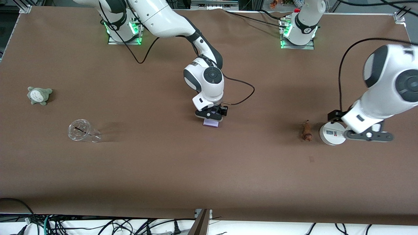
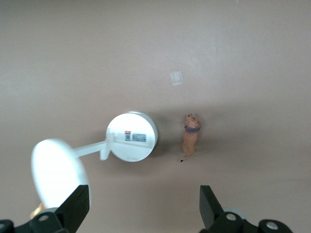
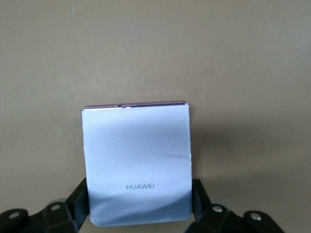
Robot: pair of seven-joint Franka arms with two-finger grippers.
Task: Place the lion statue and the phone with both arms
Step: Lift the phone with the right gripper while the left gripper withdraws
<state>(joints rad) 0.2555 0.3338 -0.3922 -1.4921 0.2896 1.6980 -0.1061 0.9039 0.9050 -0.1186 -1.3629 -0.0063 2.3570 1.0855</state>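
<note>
A robotics lab. Two white robot arms [image 1: 169,19] are bolted by metal base plates [image 1: 297,44] to a desk [image 1: 163,169] covered in brown paper. Loose cables [image 1: 130,225] trail along the desk's near edge, and aluminium framing [image 1: 19,6] stands at its corners.

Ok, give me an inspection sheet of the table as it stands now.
Surface: brown table, bare in the middle.
Job's things: phone between the right gripper's fingers at mid-table; lion lying beside the white stand, apart from it.
Clutter: clear cup on its side; grey plush, both toward the right arm's end.
Grippers: right gripper shut on phone; left gripper open over the stand and lion.
Cables: black leads on the table by the bases.
Surroundings: cable tangle below the table edge.
</note>
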